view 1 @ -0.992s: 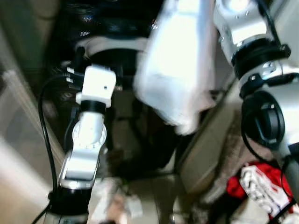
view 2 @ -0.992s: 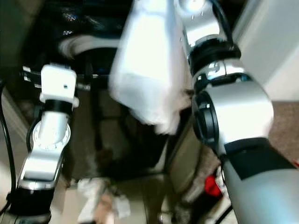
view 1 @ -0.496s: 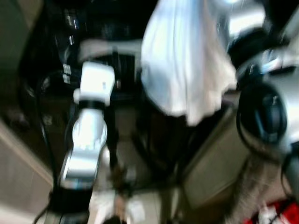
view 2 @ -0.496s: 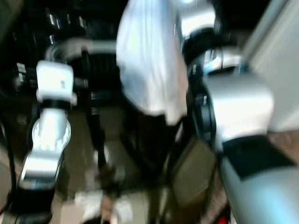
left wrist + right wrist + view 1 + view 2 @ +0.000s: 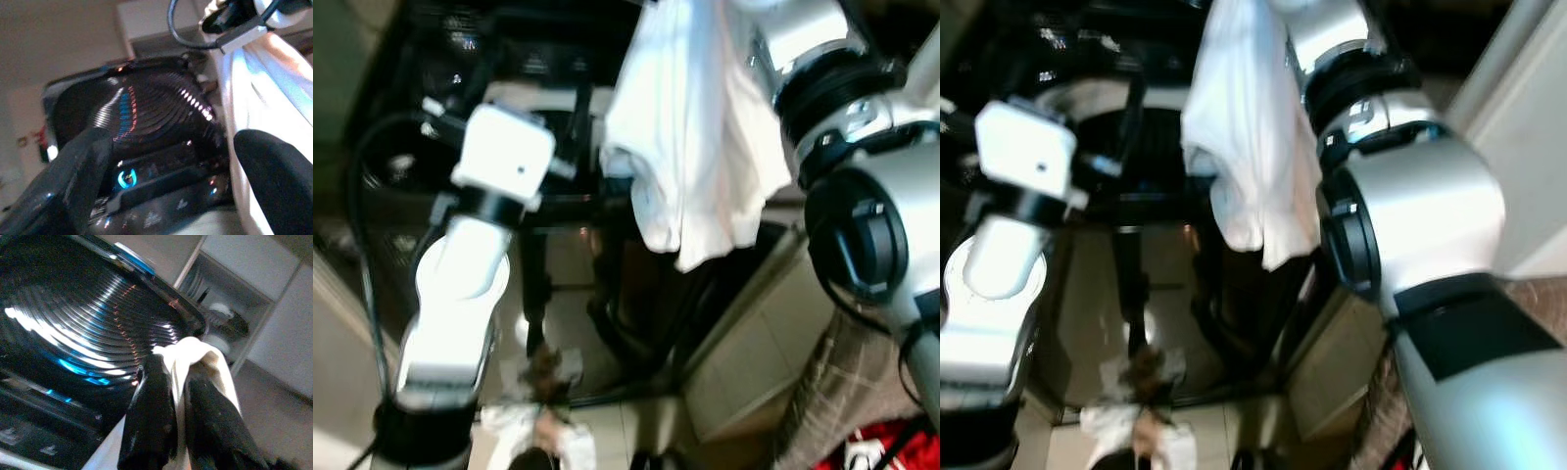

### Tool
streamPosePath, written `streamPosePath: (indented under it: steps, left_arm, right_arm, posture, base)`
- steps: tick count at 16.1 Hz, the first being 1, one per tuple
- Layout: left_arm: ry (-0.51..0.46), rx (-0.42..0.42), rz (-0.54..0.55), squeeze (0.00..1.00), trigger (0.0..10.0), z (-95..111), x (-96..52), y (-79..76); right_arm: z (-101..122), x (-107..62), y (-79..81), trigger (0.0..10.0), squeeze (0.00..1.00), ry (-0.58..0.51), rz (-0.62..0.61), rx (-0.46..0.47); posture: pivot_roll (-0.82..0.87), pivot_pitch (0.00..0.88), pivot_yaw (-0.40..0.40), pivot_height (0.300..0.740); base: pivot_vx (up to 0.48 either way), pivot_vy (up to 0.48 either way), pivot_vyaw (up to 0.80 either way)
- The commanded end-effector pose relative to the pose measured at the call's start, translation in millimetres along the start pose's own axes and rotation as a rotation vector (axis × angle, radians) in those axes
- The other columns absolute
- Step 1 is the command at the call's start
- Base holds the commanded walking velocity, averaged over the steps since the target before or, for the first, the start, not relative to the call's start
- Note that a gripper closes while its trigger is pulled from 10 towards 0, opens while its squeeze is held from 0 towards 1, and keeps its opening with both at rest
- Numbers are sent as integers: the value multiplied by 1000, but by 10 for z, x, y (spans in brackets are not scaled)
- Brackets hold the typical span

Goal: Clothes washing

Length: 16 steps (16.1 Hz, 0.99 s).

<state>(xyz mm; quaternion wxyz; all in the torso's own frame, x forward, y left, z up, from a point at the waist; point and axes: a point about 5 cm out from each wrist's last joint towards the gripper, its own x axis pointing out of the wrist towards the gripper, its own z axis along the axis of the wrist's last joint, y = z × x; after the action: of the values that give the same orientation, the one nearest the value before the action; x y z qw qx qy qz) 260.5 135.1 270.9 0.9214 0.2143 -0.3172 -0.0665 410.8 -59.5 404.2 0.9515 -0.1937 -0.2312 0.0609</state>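
A white garment [image 5: 690, 147] hangs from my right gripper [image 5: 177, 367], which is shut on a bunched fold of it above the black top-loading washing machine [image 5: 548, 98]. The machine's ribbed lid [image 5: 73, 303] stands raised behind the gripper. My left arm [image 5: 504, 157] reaches toward the machine's top beside the garment. My left gripper [image 5: 171, 147] is open with nothing between its fingers, and it faces the lid [image 5: 146, 107] and the lit control panel [image 5: 127, 178]. The garment [image 5: 264, 83] hangs close to one left finger.
The machine's glossy front panel [image 5: 568, 294] reflects the floor. A beige cabinet [image 5: 754, 343] stands to the right of it. Red cloth [image 5: 871, 455] and plaid fabric [image 5: 832, 382] lie at the lower right. Pale cloth [image 5: 538, 431] lies low in front. Shelves [image 5: 230, 308] stand behind the machine.
The head view has shifted and sharpened after a blur. My left wrist now sits larger and higher in the picture. The white garment still hangs from my right gripper.
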Motion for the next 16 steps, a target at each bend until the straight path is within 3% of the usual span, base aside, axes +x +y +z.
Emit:
streamPosePath:
  steps: [1, 3, 5, 10, 11, 12, 14, 15, 16]
  left_arm:
    - [-11, -1, -11, 0, 10000, 68, -5, -29]
    - [14, -22, -26, 0, 10000, 117, -70, -76]
    - [40, -31, -38, 0, 10000, 131, -145, -103]
    - [94, -12, -46, 0, 10000, 150, -243, -96]
    - [102, -8, -51, 0, 10000, 146, -253, -105]
    - [106, -4, -55, 0, 10000, 137, -251, -116]
    - [107, 11, -60, 0, 10000, 126, -232, -129]
    - [108, 13, -59, 0, 10000, 126, -230, -134]
    - [109, 6, -55, 0, 10000, 117, -221, -152]
  right_arm:
    - [-285, -56, 43, 10000, 0, 116, 5, 31]
    - [-767, -233, 349, 10000, 0, 318, 105, 122]
    - [-1110, -399, 441, 10000, 0, 443, 76, 210]
    - [-1439, -597, 520, 10000, 31, 570, 61, 247]
    - [-1515, -654, 566, 10000, 1000, 611, 75, 283]
    - [-1577, -708, 620, 10000, 1000, 651, 99, 298]
    - [-1539, -700, 690, 10000, 1000, 620, 142, 318]
    - [-1512, -681, 685, 10000, 1000, 593, 152, 268]
    - [-1422, -622, 669, 10000, 1000, 511, 162, 148]
  posture:
    - [247, 38, -175, 740]
    - [290, 62, -202, 740]
    - [310, 82, -214, 740]
    - [340, 116, -221, 740]
    - [339, 116, -220, 740]
    - [337, 116, -220, 740]
    - [324, 108, -215, 740]
    - [324, 108, -215, 740]
    - [313, 99, -212, 740]
  base:
    - [0, 0, 0]
    - [0, 0, 0]
    - [0, 0, 0]
    - [0, 0, 0]
    - [0, 0, 0]
    - [0, 0, 0]
    - [0, 0, 0]
    - [0, 0, 0]
    - [0, 0, 0]
